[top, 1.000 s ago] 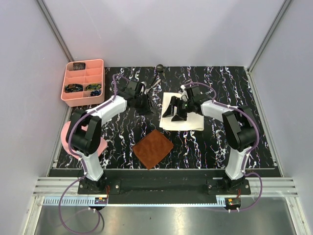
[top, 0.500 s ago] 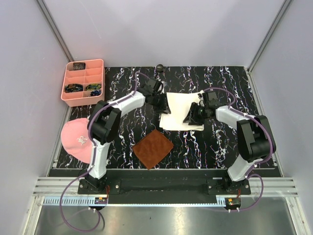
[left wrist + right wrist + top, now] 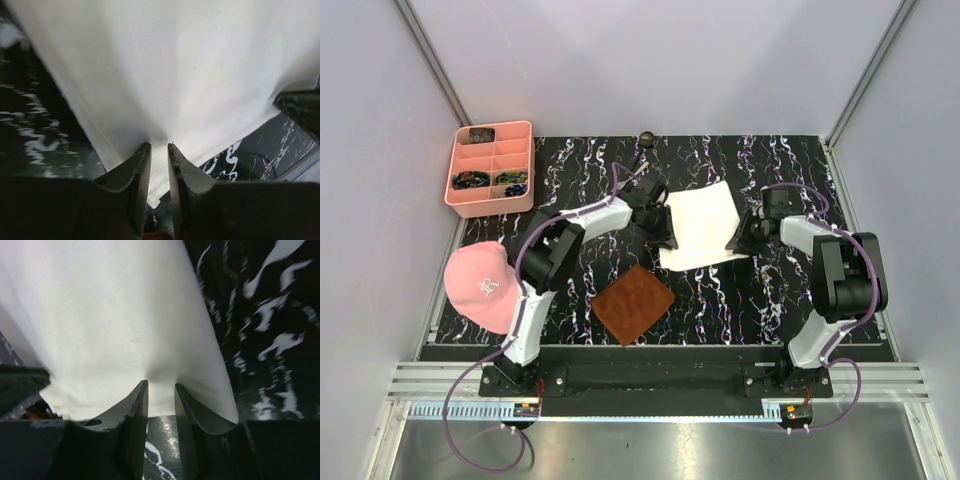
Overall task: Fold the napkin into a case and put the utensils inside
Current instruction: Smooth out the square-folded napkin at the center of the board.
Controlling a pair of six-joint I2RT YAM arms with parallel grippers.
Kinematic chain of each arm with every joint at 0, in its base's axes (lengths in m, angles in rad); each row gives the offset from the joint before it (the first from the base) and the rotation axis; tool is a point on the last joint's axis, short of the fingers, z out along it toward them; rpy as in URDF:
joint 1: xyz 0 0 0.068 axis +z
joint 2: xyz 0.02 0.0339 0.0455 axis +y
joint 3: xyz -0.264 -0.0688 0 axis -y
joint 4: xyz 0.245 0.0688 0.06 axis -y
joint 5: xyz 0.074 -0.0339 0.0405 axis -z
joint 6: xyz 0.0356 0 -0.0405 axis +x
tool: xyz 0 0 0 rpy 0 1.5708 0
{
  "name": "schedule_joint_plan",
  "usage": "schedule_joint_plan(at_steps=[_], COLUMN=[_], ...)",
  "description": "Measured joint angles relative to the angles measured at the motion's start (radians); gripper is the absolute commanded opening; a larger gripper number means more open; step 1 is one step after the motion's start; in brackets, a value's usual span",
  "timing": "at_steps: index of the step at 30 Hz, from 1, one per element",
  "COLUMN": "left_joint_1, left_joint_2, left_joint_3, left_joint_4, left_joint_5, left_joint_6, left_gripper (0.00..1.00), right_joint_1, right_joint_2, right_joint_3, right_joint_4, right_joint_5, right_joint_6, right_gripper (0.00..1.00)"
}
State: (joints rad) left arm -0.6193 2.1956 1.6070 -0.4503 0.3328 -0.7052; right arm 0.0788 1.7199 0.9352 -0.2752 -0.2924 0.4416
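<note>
A pink compartment tray (image 3: 488, 207) stands at the far left corner of the black marbled table (image 3: 750, 300), a pink cap (image 3: 482, 285) hangs over its left edge, and a brown textured mat (image 3: 634, 303) lies near the near edge

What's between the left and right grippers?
The napkin spans the gap, with the left gripper pinching one edge and the right gripper the opposite one. Clearest in the top view.
</note>
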Motion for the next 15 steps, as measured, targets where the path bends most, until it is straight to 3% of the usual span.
schedule_joint_plan(at_steps=[5,11,12,15], left_joint_1=[-0.096,-0.238,-0.251,-0.24], left_joint_2=[0.0,0.002,0.001,-0.031], left_joint_3=[-0.022,0.005,0.016,0.026], left_joint_4=[0.065,0.105,0.104,0.089], left_joint_5=[0.015,0.055,0.06,0.067], left_joint_6=[-0.098,-0.171,-0.165,-0.118], left_gripper=[0.29,0.49,0.5,0.56], right_joint_1=[-0.048,-0.051,-0.051,-0.051], right_joint_2=[0.077,0.113,0.101,0.026], right_joint_3=[0.127,0.298,0.309,0.292], right_joint_4=[-0.034,-0.102,-0.115,-0.167], right_joint_5=[0.064,0.062,0.062,0.062], right_joint_6=[-0.083,-0.125,-0.124,-0.107], right_gripper=[0.42,0.58,0.67,0.7])
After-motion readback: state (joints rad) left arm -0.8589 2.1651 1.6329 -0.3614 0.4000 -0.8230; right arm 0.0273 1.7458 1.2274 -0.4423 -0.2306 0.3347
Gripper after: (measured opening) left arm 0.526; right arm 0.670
